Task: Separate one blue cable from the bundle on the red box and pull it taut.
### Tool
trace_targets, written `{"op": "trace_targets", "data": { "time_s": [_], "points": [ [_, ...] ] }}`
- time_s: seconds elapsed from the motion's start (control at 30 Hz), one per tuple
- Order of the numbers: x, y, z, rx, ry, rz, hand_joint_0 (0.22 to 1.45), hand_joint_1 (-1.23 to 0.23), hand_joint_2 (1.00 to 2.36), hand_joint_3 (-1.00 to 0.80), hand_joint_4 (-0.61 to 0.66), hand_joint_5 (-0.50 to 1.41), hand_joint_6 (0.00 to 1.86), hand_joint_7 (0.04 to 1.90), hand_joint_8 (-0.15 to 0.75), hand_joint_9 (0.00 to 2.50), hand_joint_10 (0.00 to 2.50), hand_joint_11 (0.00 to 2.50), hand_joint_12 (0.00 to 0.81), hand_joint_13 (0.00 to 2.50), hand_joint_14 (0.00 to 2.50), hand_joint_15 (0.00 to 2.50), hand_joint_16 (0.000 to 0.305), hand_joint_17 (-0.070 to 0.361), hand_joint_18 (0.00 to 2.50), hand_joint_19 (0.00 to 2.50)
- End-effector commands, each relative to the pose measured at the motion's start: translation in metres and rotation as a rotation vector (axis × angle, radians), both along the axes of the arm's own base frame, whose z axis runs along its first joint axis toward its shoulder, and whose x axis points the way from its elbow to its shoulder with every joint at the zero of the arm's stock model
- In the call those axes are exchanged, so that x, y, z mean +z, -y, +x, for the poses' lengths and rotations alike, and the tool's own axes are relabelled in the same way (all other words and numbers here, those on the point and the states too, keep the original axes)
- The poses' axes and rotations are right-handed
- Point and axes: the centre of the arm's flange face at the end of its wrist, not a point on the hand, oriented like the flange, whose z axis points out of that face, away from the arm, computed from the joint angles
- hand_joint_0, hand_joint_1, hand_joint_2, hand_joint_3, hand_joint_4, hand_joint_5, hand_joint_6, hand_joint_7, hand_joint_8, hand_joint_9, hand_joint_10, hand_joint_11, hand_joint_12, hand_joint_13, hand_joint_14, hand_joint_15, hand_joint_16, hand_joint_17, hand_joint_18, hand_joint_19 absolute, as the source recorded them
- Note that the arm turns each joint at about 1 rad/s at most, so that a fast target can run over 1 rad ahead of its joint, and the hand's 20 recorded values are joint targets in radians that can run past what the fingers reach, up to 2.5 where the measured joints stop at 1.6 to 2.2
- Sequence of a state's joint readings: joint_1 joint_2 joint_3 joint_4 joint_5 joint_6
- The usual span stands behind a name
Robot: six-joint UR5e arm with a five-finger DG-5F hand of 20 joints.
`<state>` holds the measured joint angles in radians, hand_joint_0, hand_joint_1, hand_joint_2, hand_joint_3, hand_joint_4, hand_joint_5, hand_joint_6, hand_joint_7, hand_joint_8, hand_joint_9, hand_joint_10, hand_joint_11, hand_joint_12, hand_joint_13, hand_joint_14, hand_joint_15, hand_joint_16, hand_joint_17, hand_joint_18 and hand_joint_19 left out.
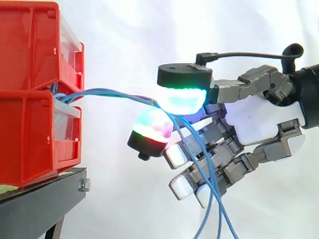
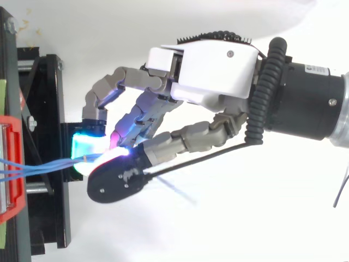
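Observation:
Two stacked red bins point(image 1: 30, 89) stand at the left on a black stand point(image 1: 40, 199). A bundle of thin blue cables point(image 1: 114, 93) comes out between the bins and runs right in a shallow arc to my hand point(image 1: 259, 119). Two glowing fingertips point(image 1: 184, 97) close on the cables from above and below, pinching them. Past the pinch, three strands point(image 1: 209, 199) droop down across the curled lower fingers and out of the bottom edge. In the top view the cables point(image 2: 43, 164) leave the red bin point(image 2: 13, 180) side by side and meet the hand point(image 2: 218, 71) at its lit pads.
The black stand point(image 2: 49, 109) sits under the bins. A white curtain point(image 1: 149, 40) hangs behind everything. There is open space below and to the right of the bins where the cables hang.

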<state>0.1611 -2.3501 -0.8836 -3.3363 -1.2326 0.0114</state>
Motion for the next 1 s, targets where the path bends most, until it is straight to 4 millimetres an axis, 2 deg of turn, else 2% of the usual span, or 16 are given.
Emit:
{"op": "trace_targets", "data": {
  "time_s": [0.0, 0.13, 0.3, 0.7, 0.87, 0.97],
  "points": [
    [0.000, 0.003, 0.000, -0.003, 0.002, -0.001, 0.54, -0.58, 1.00, -0.47, 0.05, -0.13, 0.88, 0.84, 0.209, 0.98, 0.02, 0.55, 0.355, 0.77, 0.02, 0.57, 0.042, 0.094, 0.75, 0.53],
    [-0.005, 0.006, -0.002, -0.002, -0.013, -0.003, 0.53, -0.51, 1.00, -0.48, 0.05, -0.13, 0.88, 0.85, 0.217, 0.98, 0.02, 0.54, 0.363, 0.78, 0.02, 0.58, 0.043, 0.097, 0.75, 0.53],
    [-0.014, 0.005, -0.006, 0.026, -0.041, 0.006, 0.52, -0.51, 1.00, -0.47, 0.06, -0.13, 0.88, 0.85, 0.222, 0.98, 0.02, 0.54, 0.369, 0.78, 0.02, 0.57, 0.044, 0.098, 0.75, 0.52],
    [-0.014, 0.013, -0.007, 0.026, -0.044, 0.003, 0.50, -0.49, 1.00, -0.48, 0.08, -0.14, 0.86, 0.81, 0.229, 0.96, 0.02, 0.54, 0.383, 0.78, 0.02, 0.58, 0.046, 0.104, 0.76, 0.52],
    [-0.013, 0.020, 0.002, 0.023, 0.024, -0.004, 0.48, -0.46, 1.00, -0.50, 0.11, -0.15, 0.82, 0.78, 0.239, 0.95, 0.01, 0.53, 0.391, 0.78, 0.02, 0.58, 0.048, 0.109, 0.76, 0.52],
    [-0.025, 0.027, 0.006, 0.016, 0.089, -0.009, 0.47, -0.46, 1.00, -0.50, 0.12, -0.14, 0.79, 0.80, 0.238, 0.94, 0.01, 0.52, 0.392, 0.78, 0.02, 0.58, 0.049, 0.110, 0.76, 0.52]
  ]
}}
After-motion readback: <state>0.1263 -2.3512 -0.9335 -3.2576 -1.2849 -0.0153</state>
